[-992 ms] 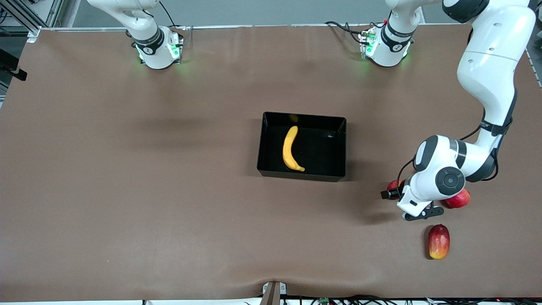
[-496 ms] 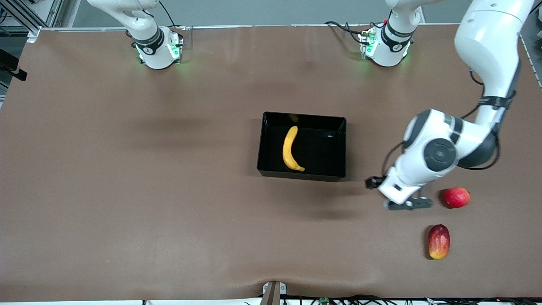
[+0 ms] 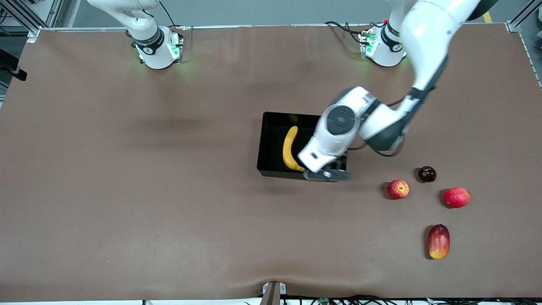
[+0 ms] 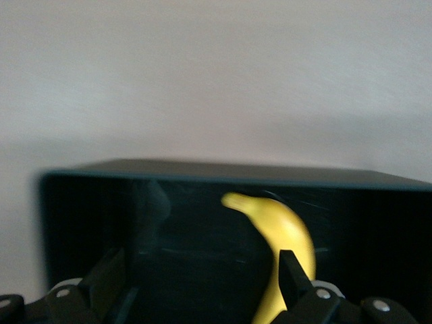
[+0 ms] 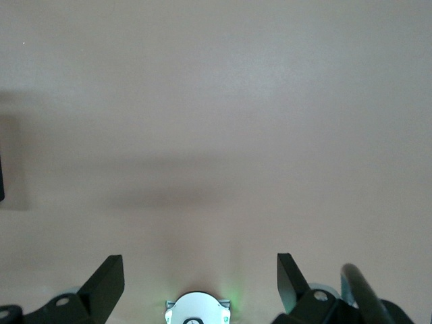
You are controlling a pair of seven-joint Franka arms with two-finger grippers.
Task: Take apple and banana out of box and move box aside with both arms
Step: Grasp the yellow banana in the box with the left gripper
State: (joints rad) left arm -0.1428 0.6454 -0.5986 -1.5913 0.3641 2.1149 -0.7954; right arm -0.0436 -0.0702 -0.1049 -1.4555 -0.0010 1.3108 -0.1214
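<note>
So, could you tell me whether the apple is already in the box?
No, the apple sits on the table, outside the box.

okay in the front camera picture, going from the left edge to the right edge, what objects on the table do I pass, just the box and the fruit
black box → banana lying in it → red apple with yellow patch → dark plum → red-and-yellow mango → plain red fruit.

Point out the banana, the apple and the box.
banana (image 3: pixel 289 147): front view, middle of its body.
apple (image 3: pixel 398 189): front view, centre of the fruit.
box (image 3: pixel 260 157): front view, side wall toward the left arm's end.
</note>
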